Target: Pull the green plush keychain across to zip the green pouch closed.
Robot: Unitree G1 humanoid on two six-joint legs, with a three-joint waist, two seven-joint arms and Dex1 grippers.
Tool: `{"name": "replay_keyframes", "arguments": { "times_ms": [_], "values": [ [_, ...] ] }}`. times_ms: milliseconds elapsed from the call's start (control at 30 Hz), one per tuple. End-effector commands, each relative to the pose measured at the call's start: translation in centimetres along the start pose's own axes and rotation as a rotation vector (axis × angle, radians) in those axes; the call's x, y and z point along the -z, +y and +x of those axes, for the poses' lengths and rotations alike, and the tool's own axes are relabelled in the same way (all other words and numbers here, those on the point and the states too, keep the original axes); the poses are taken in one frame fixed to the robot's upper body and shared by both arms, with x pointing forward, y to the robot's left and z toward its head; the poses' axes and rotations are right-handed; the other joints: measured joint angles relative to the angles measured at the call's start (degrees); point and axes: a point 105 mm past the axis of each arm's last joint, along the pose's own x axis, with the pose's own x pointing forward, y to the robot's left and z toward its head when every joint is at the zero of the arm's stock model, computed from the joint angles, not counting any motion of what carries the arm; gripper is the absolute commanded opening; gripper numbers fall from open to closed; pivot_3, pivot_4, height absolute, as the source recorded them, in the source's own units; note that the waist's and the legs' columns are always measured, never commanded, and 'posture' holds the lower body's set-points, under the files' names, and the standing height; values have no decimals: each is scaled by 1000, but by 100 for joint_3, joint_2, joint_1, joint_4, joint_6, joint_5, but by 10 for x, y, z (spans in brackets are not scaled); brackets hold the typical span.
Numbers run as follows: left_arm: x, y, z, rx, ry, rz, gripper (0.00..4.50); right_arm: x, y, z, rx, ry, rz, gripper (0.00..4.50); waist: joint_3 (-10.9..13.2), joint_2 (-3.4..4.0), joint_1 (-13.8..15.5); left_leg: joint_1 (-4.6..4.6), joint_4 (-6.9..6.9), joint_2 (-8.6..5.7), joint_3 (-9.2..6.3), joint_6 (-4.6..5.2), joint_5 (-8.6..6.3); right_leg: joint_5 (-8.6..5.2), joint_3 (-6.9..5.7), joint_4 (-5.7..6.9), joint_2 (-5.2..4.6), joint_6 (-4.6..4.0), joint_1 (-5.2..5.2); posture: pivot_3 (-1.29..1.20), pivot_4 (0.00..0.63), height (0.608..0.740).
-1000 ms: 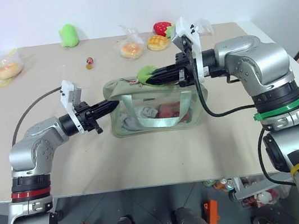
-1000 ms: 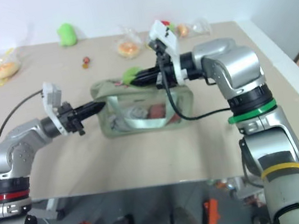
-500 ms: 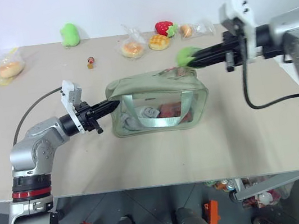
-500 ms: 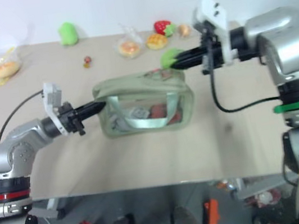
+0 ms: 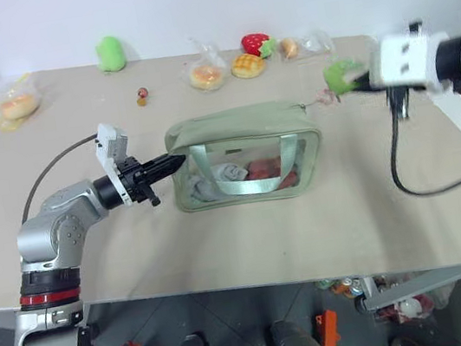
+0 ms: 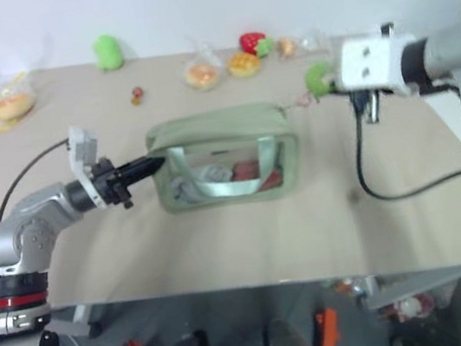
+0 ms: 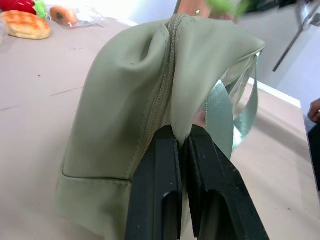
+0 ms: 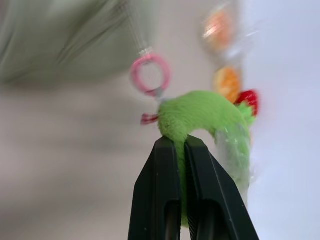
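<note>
The green pouch (image 5: 246, 157) sits in the middle of the table (image 5: 224, 244). The left gripper (image 7: 181, 145) pinches the pouch's left end. The right gripper (image 8: 181, 145) is clamped on the green plush keychain (image 5: 340, 77), just past the pouch's right end. The zipper looks closed along the top, but the keychain still has to be drawn down the pouch's right end before letting go.

A lab-like test room is suggested: a plain beige table (image 5: 224, 244) is set against a bare white wall (image 5: 186, 4), with wrapped toy food (image 5: 206, 75) laid out.
</note>
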Motion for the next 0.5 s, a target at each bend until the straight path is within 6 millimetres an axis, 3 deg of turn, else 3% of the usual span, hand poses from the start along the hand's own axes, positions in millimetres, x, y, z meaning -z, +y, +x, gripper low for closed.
{"name": "replay_keyframes", "arguments": {
  "times_ms": [33,300,500],
  "values": [
    [-3,0,-3,-5,0,10,0,17,26,8,-52,85,-50,27,0,1,-17,3,-1,0,4,0,0,0,2,0,0,0,-1,0,150,740],
    [-3,0,-4,-9,2,5,0,18,66,58,-78,76,-64,27,-1,7,-62,14,0,3,7,4,18,15,7,4,4,-17,1,0,150,740],
    [-2,0,-4,-11,-1,-1,0,5,69,99,17,67,-84,27,-1,7,-67,12,3,1,8,-4,40,29,9,4,3,-21,1,0,150,740]
  ]
}}
